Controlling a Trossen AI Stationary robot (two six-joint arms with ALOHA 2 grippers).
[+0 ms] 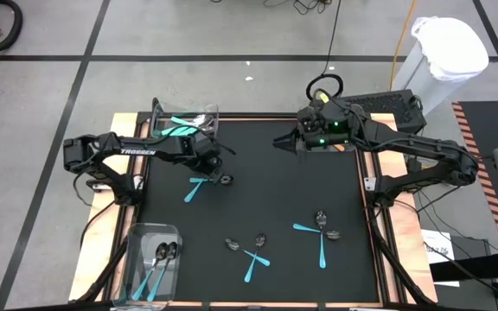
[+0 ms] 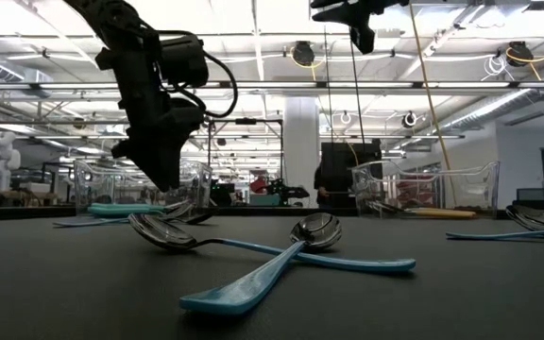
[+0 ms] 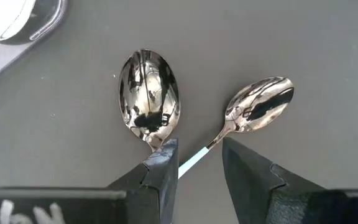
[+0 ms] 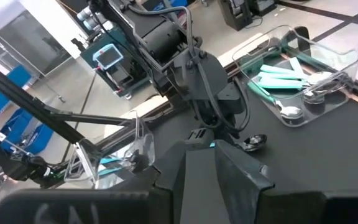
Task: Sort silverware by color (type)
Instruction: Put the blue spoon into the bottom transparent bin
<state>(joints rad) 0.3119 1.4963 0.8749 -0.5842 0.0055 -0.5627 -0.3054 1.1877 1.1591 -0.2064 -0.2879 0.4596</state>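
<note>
My left claw (image 3: 197, 165) sits parted over one of two crossed spoons (image 3: 258, 104), right claw (image 1: 285, 141) can't tell, three bins (image 1: 150, 238) on the bench (image 1: 275, 186).

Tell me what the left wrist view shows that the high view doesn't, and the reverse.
Only the left wrist view: the left gripper open, its fingers straddling a teal spoon handle, two shiny bowls just beyond. Only the high view: the right gripper raised above the mat, two clear bins holding spoons, other crossed pairs. Both: the spoon pair under the left gripper.
</note>
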